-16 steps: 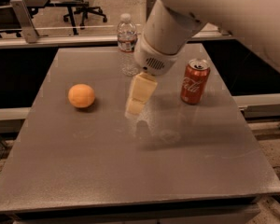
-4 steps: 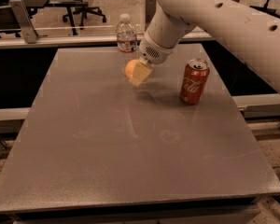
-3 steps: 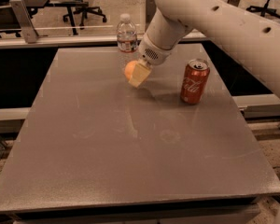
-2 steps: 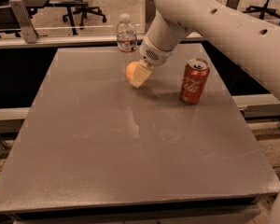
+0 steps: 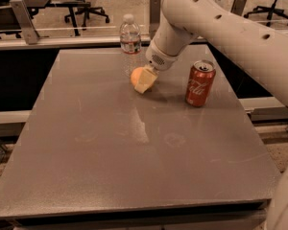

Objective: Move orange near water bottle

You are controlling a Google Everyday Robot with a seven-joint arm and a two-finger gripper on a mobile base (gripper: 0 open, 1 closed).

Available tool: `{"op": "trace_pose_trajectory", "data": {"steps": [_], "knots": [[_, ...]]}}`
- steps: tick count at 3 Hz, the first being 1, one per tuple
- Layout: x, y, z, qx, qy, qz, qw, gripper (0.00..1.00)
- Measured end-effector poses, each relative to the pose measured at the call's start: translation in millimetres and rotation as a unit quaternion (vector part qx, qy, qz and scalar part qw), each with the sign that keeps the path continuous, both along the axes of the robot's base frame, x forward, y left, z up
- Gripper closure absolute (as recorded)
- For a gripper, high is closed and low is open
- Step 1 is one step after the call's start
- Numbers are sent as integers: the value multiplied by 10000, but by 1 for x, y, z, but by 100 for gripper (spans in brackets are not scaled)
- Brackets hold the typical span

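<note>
The orange (image 5: 136, 74) is at my gripper (image 5: 143, 80) near the back middle of the grey table (image 5: 134, 143). The cream fingers (image 5: 146, 81) are opening around the fruit and hide its right side. The water bottle (image 5: 130, 39), clear with a white cap and a white-and-red label, stands upright well in from the table's back edge, just behind and slightly left of the orange. The orange is a short way in front of the bottle, not touching it. I cannot tell whether the orange rests on the table or hovers just above it.
A red soda can (image 5: 199, 83) stands upright to the right of the gripper. My white arm (image 5: 230, 28) reaches in from the upper right. Office chairs (image 5: 84, 4) and a rail lie beyond the table's back edge.
Since the oldest frame the orange has left the table's left side and sits at my gripper near the bottle. Over the last second the gripper has barely moved.
</note>
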State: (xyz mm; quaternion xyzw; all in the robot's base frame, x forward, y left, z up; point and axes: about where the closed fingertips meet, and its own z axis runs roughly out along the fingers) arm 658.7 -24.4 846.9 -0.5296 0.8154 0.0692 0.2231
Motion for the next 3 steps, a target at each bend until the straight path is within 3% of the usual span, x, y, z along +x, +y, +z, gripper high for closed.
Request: {"op": "trace_pose_trajectory", "data": {"steps": [1,3], "knots": [[1,0,-3,36,22,9,10000,5],[4,-6,5,111,13,91,9999,0]]}}
